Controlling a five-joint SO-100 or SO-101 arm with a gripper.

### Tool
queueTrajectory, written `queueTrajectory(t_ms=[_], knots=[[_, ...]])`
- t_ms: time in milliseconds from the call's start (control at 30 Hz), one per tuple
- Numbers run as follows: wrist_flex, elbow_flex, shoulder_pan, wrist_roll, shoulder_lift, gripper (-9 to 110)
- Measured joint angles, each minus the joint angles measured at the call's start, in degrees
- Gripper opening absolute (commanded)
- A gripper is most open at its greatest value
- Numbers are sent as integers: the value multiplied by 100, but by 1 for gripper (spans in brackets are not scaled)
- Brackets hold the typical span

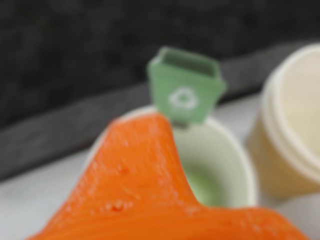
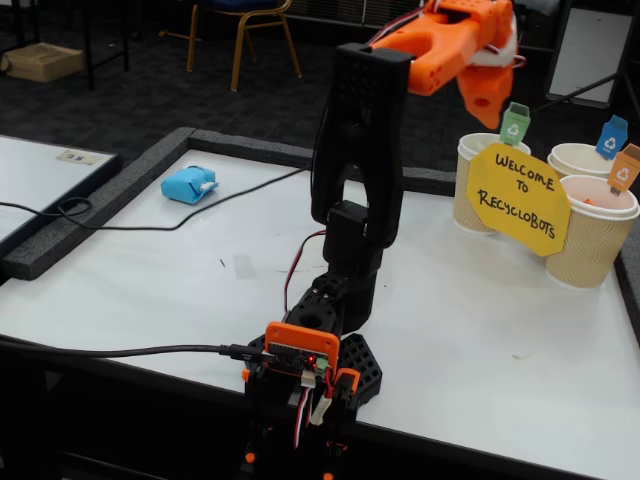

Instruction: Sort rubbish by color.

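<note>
The white rectangular tabletop (image 2: 500,340) with its dark raised border filled most of the fixed view, and the black-and-orange jointed arm (image 2: 360,180) rose from a base at the lower centre of that frame, reaching toward the upper right. There its orange plastic gripper (image 2: 487,95) hung just above the beige paper cup with the green recycling tag (image 2: 472,190); whether the jaws were apart or closed could not be told from either view, and nothing was seen held in them. A yellow card sign lettered "Welcome to Recyclobots" (image 2: 520,198) leaned in front of the cups at the right of the frame. Behind it stood a beige cup with a blue tag (image 2: 578,158), and to the lower right a ribbed beige cup with an orange tag (image 2: 590,235); what they held could not be made out. The wrist view, heavily blurred, looked down past an orange gripper finger (image 1: 145,190) filling the lower centre into the green-tagged cup (image 1: 235,170), where a pale green mass, seemingly the light green wad (image 1: 207,182), lay at the bottom; the fixed view did not show that interior. A second beige cup (image 1: 290,135) stood at the right edge. Only the fixed view showed the light blue crumpled wad (image 2: 188,185), lying on the table in the upper left, well apart from the cups.
</note>
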Motion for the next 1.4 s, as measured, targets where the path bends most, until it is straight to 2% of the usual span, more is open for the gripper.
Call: queueTrajectory(t_ms=[67, 267, 633, 1133, 1400], knots=[[334, 0, -246, 0, 308, 0], [1143, 97, -984, 0, 1468, 0], [2153, 1837, -2417, 0, 4236, 0], [2276, 3973, -2892, 0, 7251, 0], [2276, 4148, -4192, 0, 7383, 0]])
